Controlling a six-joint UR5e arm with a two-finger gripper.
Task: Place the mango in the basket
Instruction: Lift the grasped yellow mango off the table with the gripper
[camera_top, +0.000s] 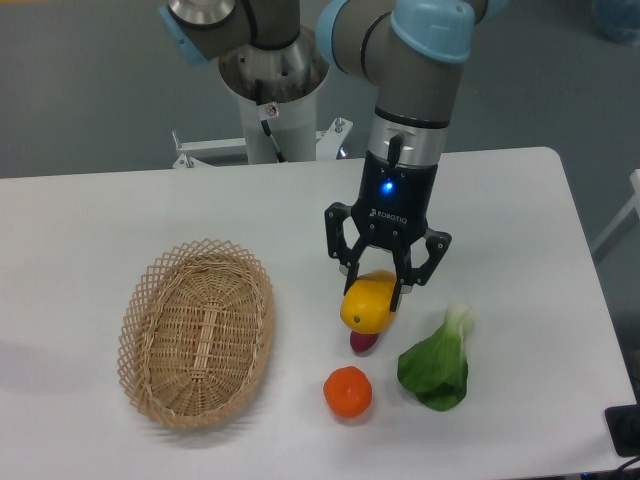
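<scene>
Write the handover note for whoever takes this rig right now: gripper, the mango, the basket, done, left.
Gripper: jaws shut on the smooth yellow-orange oval mango, which looks raised off the white table.
Oval woven tan wicker basket: left of the gripper in the picture, nothing in it.
Nearby: a small purple piece mostly hidden under the mango, a round orange fruit, a leafy green vegetable.
Done: mango grasped.
Left: carry it over the basket, lower it, release.
</scene>
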